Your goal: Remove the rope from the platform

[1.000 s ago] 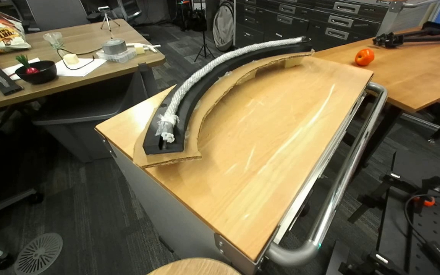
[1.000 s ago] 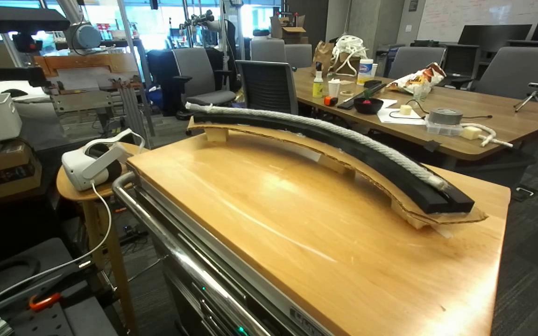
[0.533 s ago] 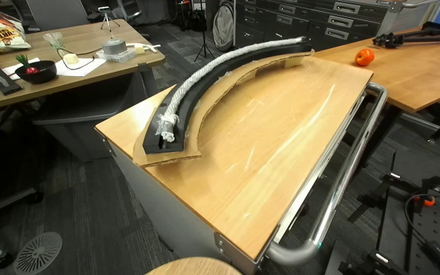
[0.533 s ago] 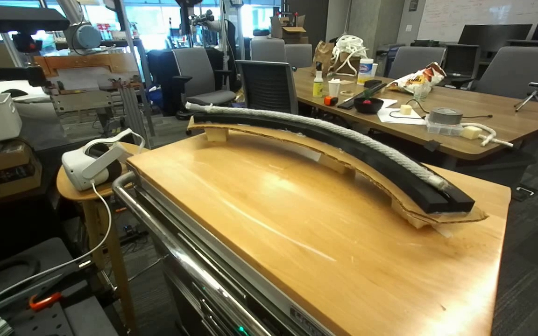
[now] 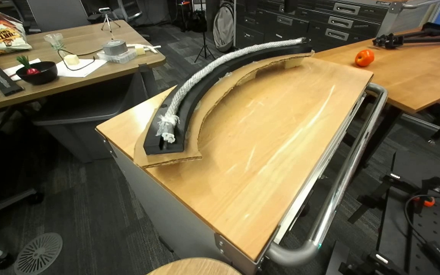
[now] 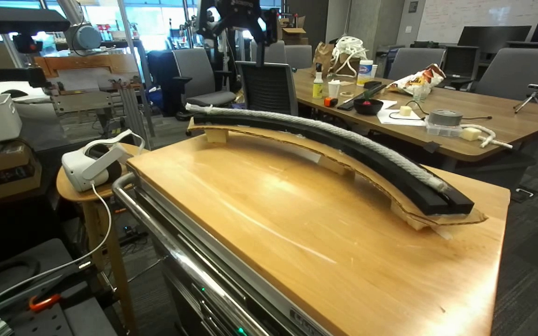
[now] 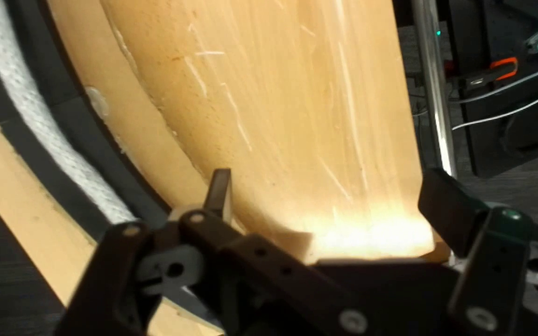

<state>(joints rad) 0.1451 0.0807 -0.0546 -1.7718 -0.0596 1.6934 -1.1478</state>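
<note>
**Rope [image 5: 181, 91] on the curved platform [image 5: 183, 114], gripper [image 7: 327, 186] spread wide**

Both exterior views show the light-grey rope lying lengthwise on the black top of the platform. With the middle of the wooden tabletop [image 5: 273, 126] as the clock's centre in an exterior view, the rope sweeps from nine o'clock round to one. The metal rail [image 5: 338, 191] is at four o'clock, a round orange-red object [image 5: 364, 58] at two, a black bowl [image 5: 42, 74] at ten.

The gripper is released. In the wrist view it enters from six o'clock, its two fingers [image 7: 449, 210] far apart, at eight o'clock and near half past three. The rope runs there from ten o'clock to eight, then goes behind the gripper. In an exterior view the gripper hangs near twelve o'clock, apart from the rope.
</note>
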